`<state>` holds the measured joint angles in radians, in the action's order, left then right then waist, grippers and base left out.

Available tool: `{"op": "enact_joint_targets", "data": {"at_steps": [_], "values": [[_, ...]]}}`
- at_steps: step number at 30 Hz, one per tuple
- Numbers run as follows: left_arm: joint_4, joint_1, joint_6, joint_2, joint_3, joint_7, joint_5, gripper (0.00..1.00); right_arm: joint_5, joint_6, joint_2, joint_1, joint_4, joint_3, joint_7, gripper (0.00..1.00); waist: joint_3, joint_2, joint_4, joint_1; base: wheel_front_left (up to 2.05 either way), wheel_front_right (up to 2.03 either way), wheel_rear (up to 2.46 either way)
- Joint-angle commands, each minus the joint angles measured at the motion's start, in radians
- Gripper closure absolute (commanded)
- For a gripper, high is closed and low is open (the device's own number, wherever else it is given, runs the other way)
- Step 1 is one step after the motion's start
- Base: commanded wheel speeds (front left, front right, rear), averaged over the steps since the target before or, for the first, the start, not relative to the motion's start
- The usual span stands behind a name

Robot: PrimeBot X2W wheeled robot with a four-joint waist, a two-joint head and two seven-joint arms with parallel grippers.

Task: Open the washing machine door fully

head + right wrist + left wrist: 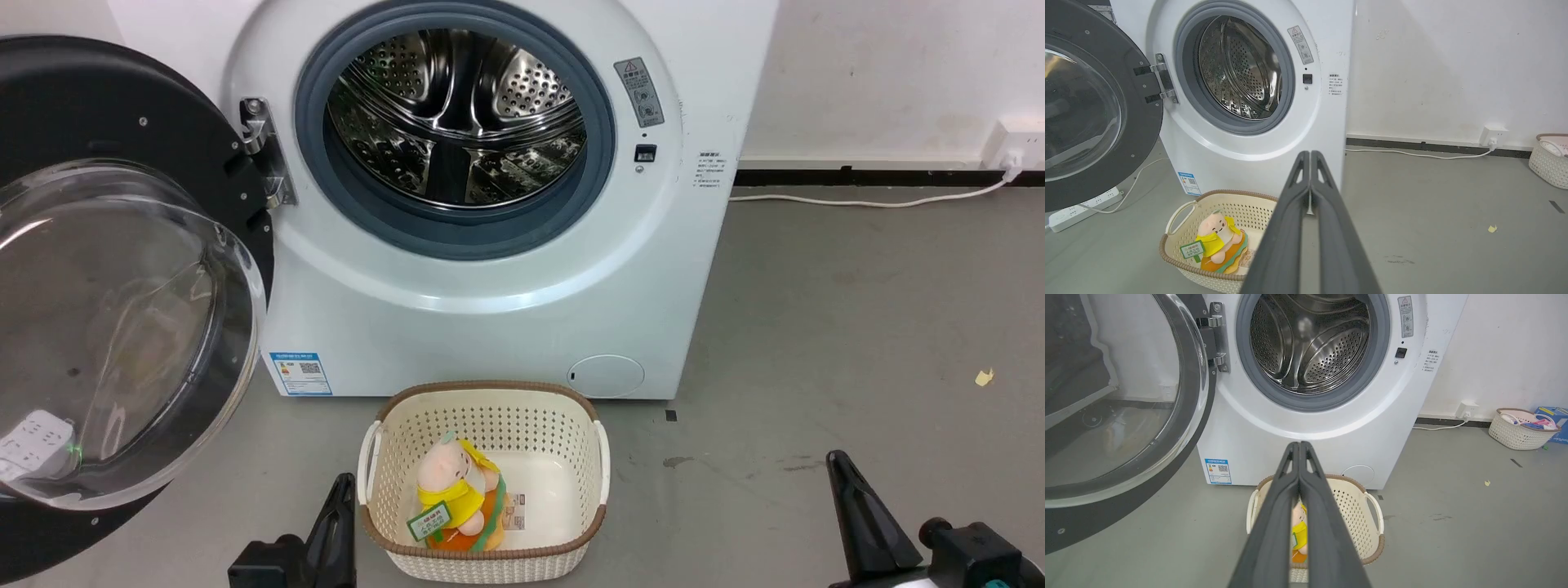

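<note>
A: Where is the door?
B: The door (pixel 122 286) stands swung out at the left edge of the head view. It hangs on the hinge (pixel 265 151) at the left of the washer (pixel 490 327). Its inner face shows: black rim, clear glass bowl bulging toward the camera.
A: And the opening?
B: Uncovered. The steel drum (pixel 457 114) shows inside its grey ring, upper middle of the frame.
A: The grippers?
B: The left gripper (pixel 341 483) is at the bottom edge, left of centre. In its wrist view the 2 fingers lie pressed together with nothing between them. The right gripper (pixel 837 461) is at the lower right, and its wrist view shows its 2 fingers closed on each other too, empty.
A: Touching anything?
B: Both are well apart from the door and the washer. The left one is just beside the left rim of the basket (pixel 490 388); I cannot tell whether they touch.
A: What is in the basket?
B: 1 toy (pixel 453 490) in yellow. The basket sits on the floor (pixel 816 327) before the washer, lower middle.
A: Anything else?
B: A blue label (pixel 300 373) at the washer's lower left, a round flap (pixel 606 376) at its lower right, and a white cable (pixel 865 202) running to a socket (pixel 1012 147) at the upper right.
</note>
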<state>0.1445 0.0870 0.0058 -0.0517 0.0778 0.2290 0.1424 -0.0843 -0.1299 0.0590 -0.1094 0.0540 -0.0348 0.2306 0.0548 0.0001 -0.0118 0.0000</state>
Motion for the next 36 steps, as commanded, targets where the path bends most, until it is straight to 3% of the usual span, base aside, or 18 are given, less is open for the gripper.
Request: {"op": "enact_joint_targets", "data": {"at_steps": [1,36], "values": [[-0.009,-0.010,-0.001,0.000,-0.006,-0.005,-0.010,1.00,0.007,0.000,-0.001,0.013,-0.005,0.002,-0.006,1.00,-0.001,-0.0001,0.000,0.0000,0.00,0.00,0.00],[-0.052,-0.035,-0.002,0.000,-0.029,-0.077,-0.052,1.00,0.032,0.000,-0.004,0.044,-0.021,0.012,-0.078,1.00,-0.018,-0.0001,0.004,0.0000,0.00,0.00,0.00]]}}
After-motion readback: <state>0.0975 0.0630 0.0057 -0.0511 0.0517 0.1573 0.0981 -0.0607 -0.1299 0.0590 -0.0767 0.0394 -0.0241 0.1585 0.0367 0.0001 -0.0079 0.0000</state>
